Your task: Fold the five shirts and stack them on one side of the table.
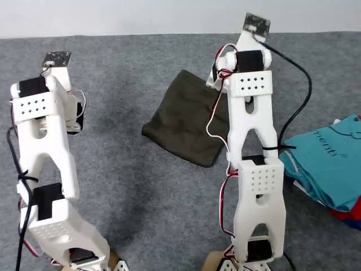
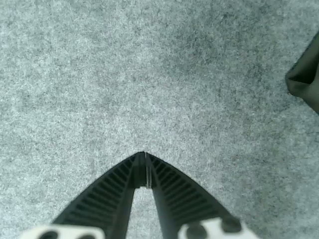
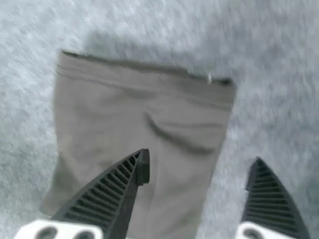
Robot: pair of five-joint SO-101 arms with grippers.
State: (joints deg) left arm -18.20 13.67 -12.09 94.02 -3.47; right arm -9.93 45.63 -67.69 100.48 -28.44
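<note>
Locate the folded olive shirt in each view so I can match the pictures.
High view: olive shirt near the table's middle.
Left wrist view: one corner at the picture's edge, apart from the left gripper, jaws shut.
Right wrist view: the shirt lies beneath the right gripper, jaws open.
Shared landmark: the grey table cover.

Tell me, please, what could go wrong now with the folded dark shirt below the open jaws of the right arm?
1. The right jaws stand open over the olive shirt, one tip above the cloth and one past its edge. Closing there may catch only the top layer and pull the fold open.
2. The pile of shirts at the side looks uneven, so a shirt laid on it might slide off.
</note>
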